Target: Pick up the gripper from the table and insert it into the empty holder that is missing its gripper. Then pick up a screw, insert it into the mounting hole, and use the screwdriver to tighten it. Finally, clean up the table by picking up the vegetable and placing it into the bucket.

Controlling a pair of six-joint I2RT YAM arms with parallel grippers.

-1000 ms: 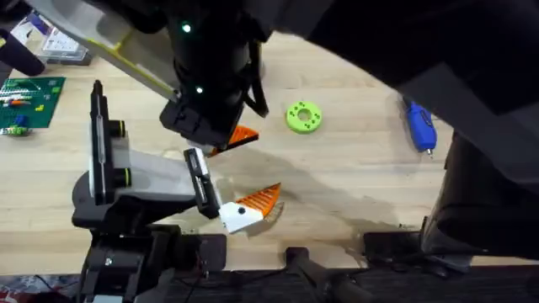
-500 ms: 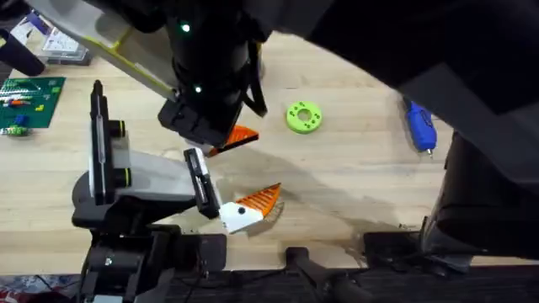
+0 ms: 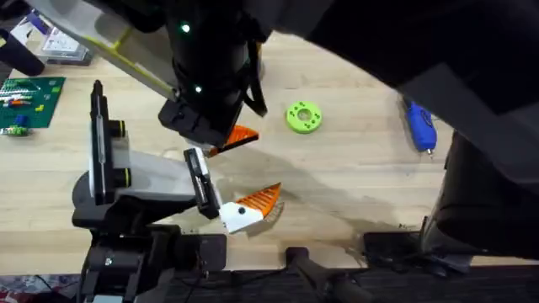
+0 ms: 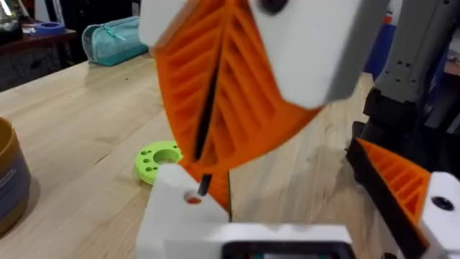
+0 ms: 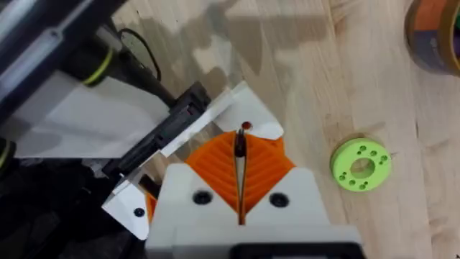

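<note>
Gripping a thin dark screw (image 5: 239, 147) between orange ribbed pads, right gripper (image 5: 240, 188) hangs over white holder (image 5: 215, 122) | left gripper (image 4: 215, 137) pads wide apart, whether they hold anything I cannot tell | blue screwdriver (image 3: 419, 126) on table (image 3: 354, 177), right of frame | green disc (image 3: 303, 117) upper centre.

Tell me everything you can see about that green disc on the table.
The green disc is a bright lime ring, plastic by the look of it, with a round centre hole and smaller holes spaced around its face. It lies flat on the bare wooden table, alone, nothing touching it, between the orange-padded fingers and the blue screwdriver.
</note>
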